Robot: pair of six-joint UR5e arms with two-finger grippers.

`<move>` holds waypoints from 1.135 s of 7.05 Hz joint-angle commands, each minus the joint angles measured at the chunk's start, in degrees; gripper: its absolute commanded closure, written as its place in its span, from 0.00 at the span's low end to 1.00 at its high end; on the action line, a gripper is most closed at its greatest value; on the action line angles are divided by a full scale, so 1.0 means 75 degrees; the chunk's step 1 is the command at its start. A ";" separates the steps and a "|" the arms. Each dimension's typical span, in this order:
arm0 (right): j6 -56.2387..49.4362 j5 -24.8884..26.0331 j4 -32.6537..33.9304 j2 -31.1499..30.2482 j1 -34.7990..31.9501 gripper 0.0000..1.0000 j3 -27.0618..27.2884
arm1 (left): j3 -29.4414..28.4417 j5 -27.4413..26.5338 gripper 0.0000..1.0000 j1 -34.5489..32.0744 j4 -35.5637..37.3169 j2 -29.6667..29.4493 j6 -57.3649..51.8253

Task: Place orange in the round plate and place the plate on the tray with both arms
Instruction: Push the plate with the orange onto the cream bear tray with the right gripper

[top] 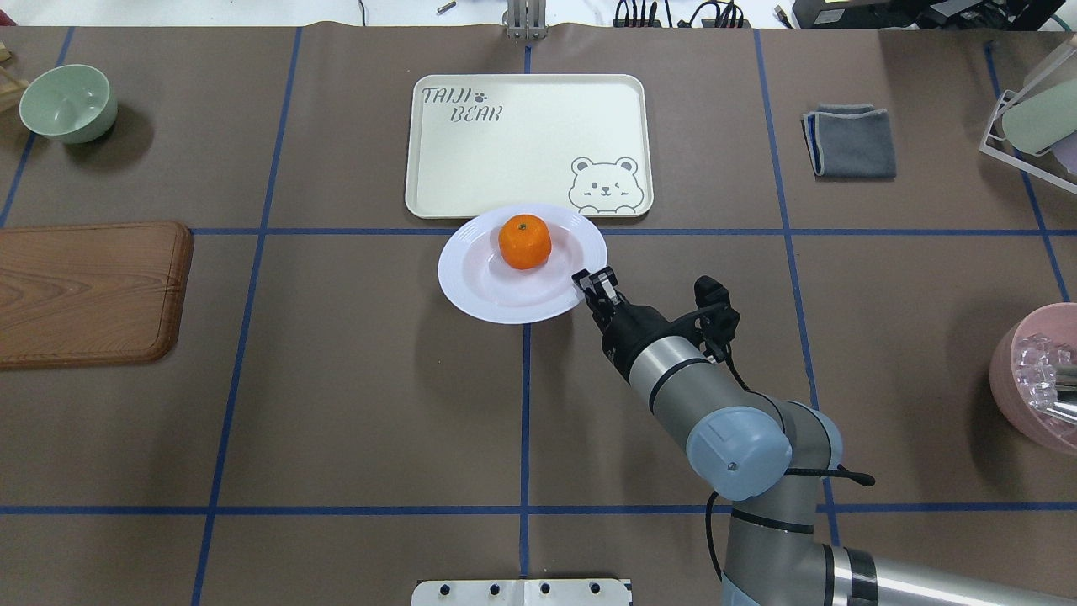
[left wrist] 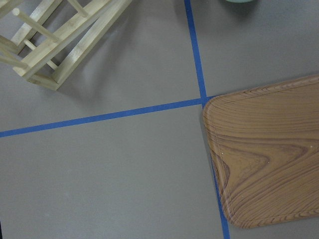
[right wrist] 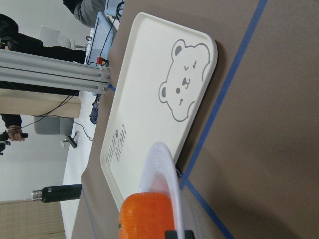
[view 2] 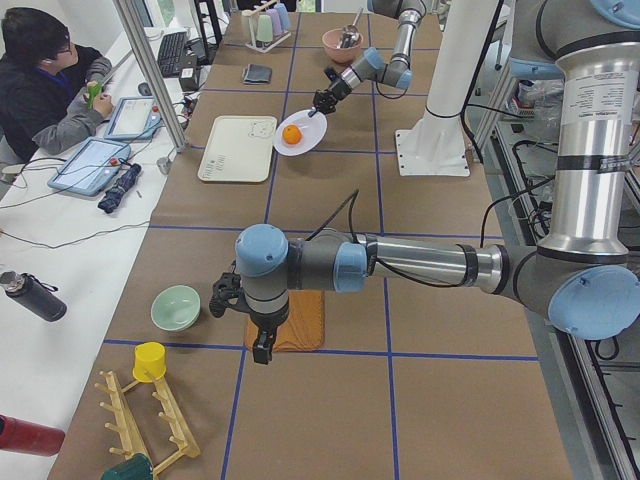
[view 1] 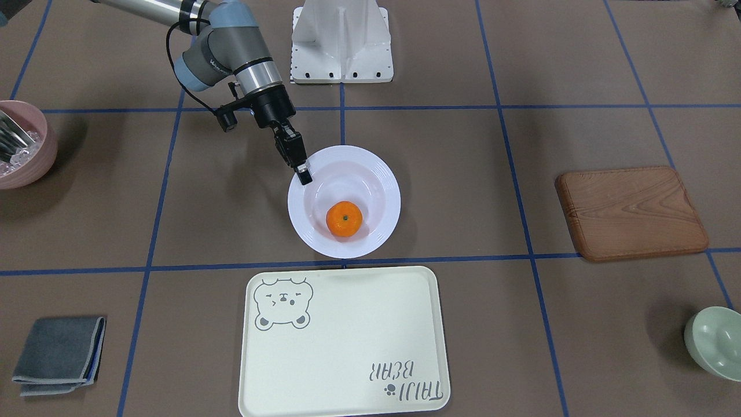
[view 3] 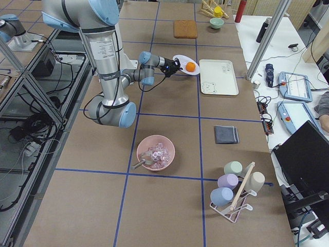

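An orange (view 1: 344, 219) (top: 524, 241) lies in the round white plate (view 1: 382, 174) (top: 480, 286). My right gripper (view 1: 303, 174) (top: 591, 282) is shut on the plate's rim, on the side nearest the robot. In the overhead view the plate's far edge overlaps the near edge of the cream bear tray (view 1: 347, 347) (top: 522, 151). The right wrist view has the orange (right wrist: 144, 216), plate rim (right wrist: 159, 164) and tray (right wrist: 149, 89). My left gripper (view 2: 262, 350) hangs near the wooden board, far from the plate, and it is open.
A wooden board (view 1: 631, 213) (left wrist: 269, 159) and a green bowl (view 1: 715, 341) lie on the robot's left side. A folded grey cloth (view 1: 58, 354) and a pink bowl of ice (view 1: 23, 145) are on its right. A wooden rack (left wrist: 60, 40) stands near the left wrist.
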State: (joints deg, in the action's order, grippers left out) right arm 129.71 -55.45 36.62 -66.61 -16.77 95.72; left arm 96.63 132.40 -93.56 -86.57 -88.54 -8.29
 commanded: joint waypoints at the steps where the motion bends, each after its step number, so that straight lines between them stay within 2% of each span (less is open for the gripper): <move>1: -0.0010 0.0092 -0.0289 0.0314 -0.0573 1.00 -0.0199 | 0.0170 0.0509 0.01 0.0006 -0.0581 0.0529 0.0494; 2: 0.0013 0.0011 -0.0277 0.0664 -0.0994 1.00 -0.0642 | 0.0182 0.0522 0.01 -0.0006 -0.0818 0.0636 0.0507; 4: 0.0060 0.0010 -0.0149 0.1891 -0.1419 1.00 -0.2313 | 0.0205 0.0522 0.01 0.0006 -0.0832 0.0684 0.0495; 6: 0.0165 0.0022 0.0750 0.2831 -0.1654 1.00 -0.3232 | 0.0205 0.0522 0.01 0.0018 -0.0832 0.0661 0.0507; 8: 0.0318 0.0022 0.0836 0.3745 -0.1841 1.00 -0.4891 | 0.0205 0.0522 0.01 0.0018 -0.0832 0.0649 0.0507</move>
State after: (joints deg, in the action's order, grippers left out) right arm 131.56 -55.29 42.17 -42.72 -29.71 66.43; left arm 98.17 136.32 -93.44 -92.80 -83.60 -4.49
